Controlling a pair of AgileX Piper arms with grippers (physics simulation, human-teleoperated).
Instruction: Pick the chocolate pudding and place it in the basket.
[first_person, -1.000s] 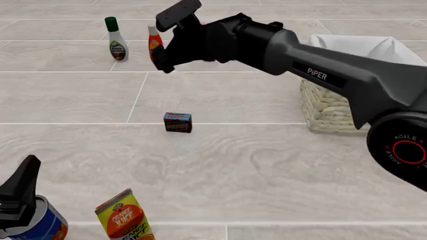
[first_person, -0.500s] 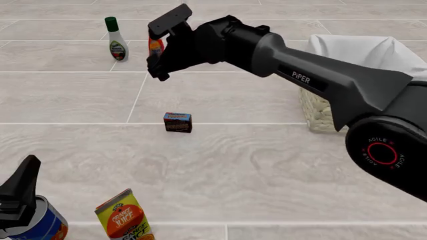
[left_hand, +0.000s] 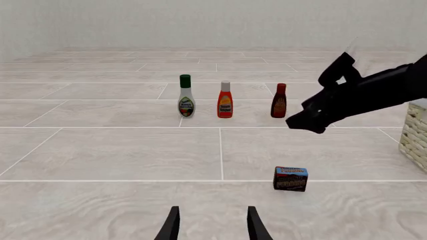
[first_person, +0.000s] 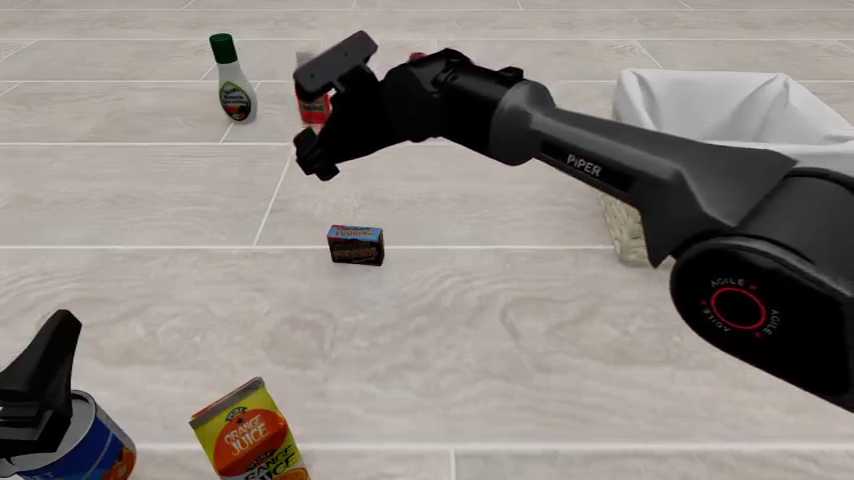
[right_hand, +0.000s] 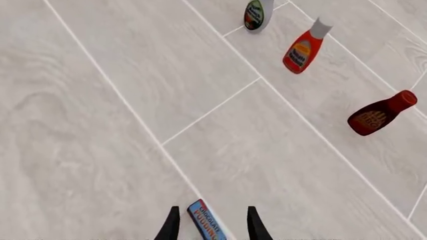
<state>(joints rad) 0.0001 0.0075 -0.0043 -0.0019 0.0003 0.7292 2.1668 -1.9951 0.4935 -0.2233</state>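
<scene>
The chocolate pudding (first_person: 355, 244) is a small dark brown box standing on the tiled surface; it also shows in the left wrist view (left_hand: 291, 178) and between the finger tips in the right wrist view (right_hand: 206, 226). My right gripper (first_person: 315, 163) is open and empty, high above and a little behind the pudding; it also shows in its own view (right_hand: 212, 211) and in the left wrist view (left_hand: 307, 123). The basket (first_person: 747, 105), wicker with white cloth lining, stands at the right. My left gripper (first_person: 51, 350) is open and empty at the near left (left_hand: 212, 212).
A green-capped white bottle (first_person: 234, 82), an orange bottle (first_person: 310, 104) partly behind my right gripper, and a dark red-capped sauce bottle (left_hand: 279, 101) stand in a row at the back. An orange juice carton (first_person: 248, 436) and a can (first_person: 91, 446) stand near my left gripper.
My right arm has swung left and lowered, bringing its gripper nearer over the pudding. The left arm and the objects have not moved.
</scene>
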